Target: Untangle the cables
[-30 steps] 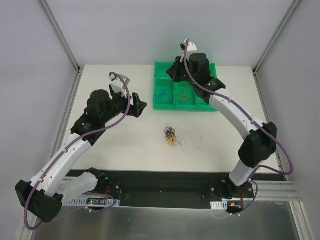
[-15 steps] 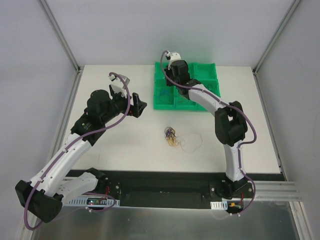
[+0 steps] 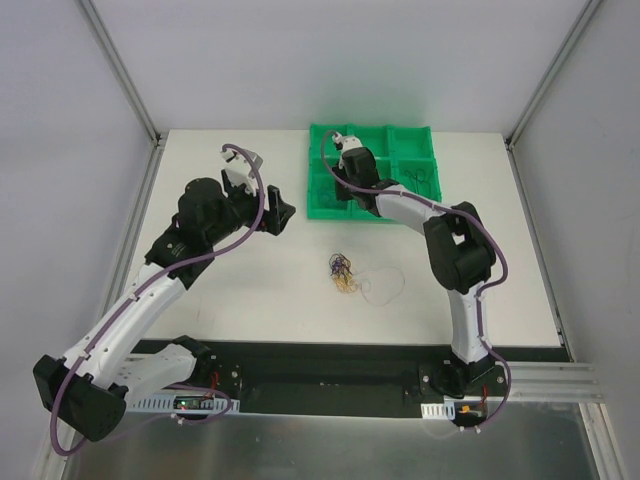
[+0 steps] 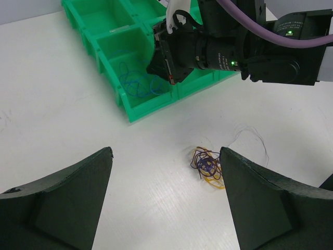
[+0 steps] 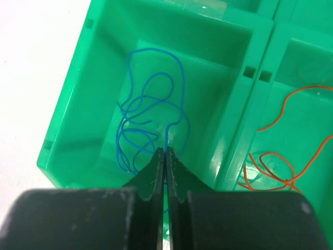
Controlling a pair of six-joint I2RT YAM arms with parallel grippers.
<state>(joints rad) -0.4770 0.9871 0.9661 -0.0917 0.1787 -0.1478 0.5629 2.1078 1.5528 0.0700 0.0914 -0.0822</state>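
A small knot of purple and yellow-tan cables (image 3: 343,270) lies on the white table; it also shows in the left wrist view (image 4: 208,165). A thin pale strand (image 3: 385,285) loops to its right. My right gripper (image 5: 165,151) is shut on a blue cable (image 5: 151,117) over the near-left compartment of the green tray (image 3: 415,133), where loose blue strands lie. Red-orange cables (image 5: 283,161) lie in the compartment to the right. My left gripper (image 4: 164,151) is open and empty, held above the table left of the knot; it also shows in the top view (image 3: 283,213).
The green tray (image 4: 132,112) has several compartments and stands at the back middle of the table. The right arm (image 3: 455,245) arches over the table's right half. Metal frame posts stand at both back corners.
My right gripper has lowered into the tray's near-left compartment. The left arm has barely moved.
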